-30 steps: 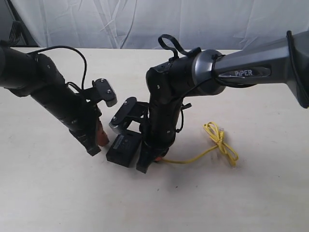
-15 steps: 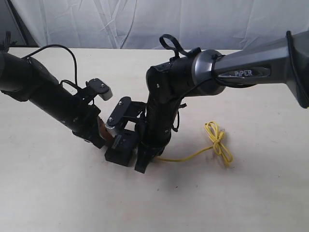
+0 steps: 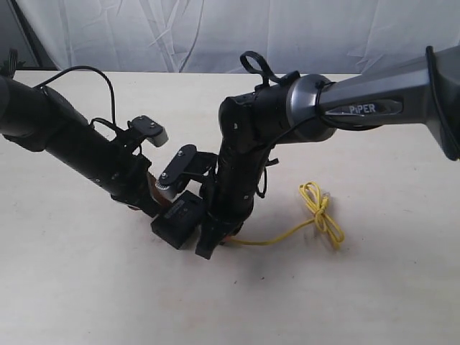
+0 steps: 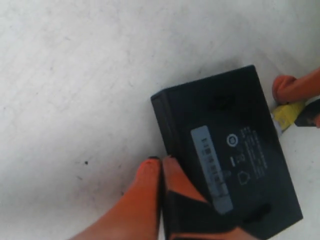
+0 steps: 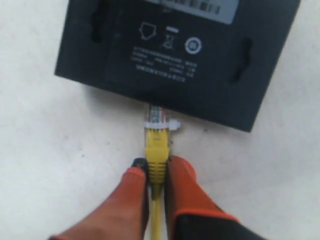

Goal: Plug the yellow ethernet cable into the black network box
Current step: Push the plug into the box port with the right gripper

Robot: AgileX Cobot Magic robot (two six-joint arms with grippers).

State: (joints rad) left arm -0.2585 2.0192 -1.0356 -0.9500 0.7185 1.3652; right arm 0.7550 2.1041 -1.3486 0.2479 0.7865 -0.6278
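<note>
The black network box [image 3: 178, 220] lies flat on the table, its grey label [image 4: 212, 170] facing up. My left gripper [image 4: 161, 162] is shut with nothing in it, and its orange fingertips press against the box's side edge. My right gripper [image 5: 156, 169] is shut on the yellow ethernet cable [image 3: 320, 213], holding the yellow boot just behind the clear plug [image 5: 158, 117]. The plug's tip touches the box's [image 5: 175, 55] opposite edge; how far it sits in a port is hidden. The cable's knotted loop trails on the table to the right.
Both black arms crowd over the box at the table's [image 3: 86, 287] centre. A white curtain [image 3: 215, 36] hangs behind the table's far edge. The right arm's grey link [image 3: 374, 108] reaches in from the right.
My left gripper has swung in and now pushes on the box, which has turned and slid slightly. The right gripper edged left with the plug, dragging the cable loop left.
</note>
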